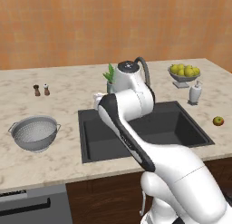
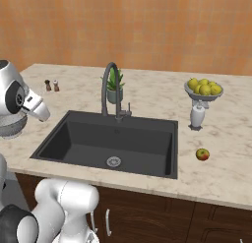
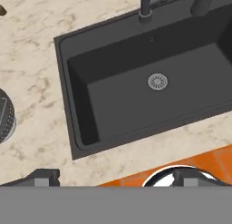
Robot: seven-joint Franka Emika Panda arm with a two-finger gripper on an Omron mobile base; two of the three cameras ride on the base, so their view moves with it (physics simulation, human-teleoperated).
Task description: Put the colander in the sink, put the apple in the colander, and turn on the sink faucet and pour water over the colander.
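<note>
tool: released, fingers spread wide, empty, above sink's near edge
colander: on counter, left of tool
sink: directly ahead of tool
apple: on counter, right of sink

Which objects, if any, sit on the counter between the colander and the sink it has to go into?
None that can be seen. The colander stands on the counter left of the sink, with bare marble between them. The two small shakers stand farther back, off that path. The basin holds nothing but its drain.
</note>
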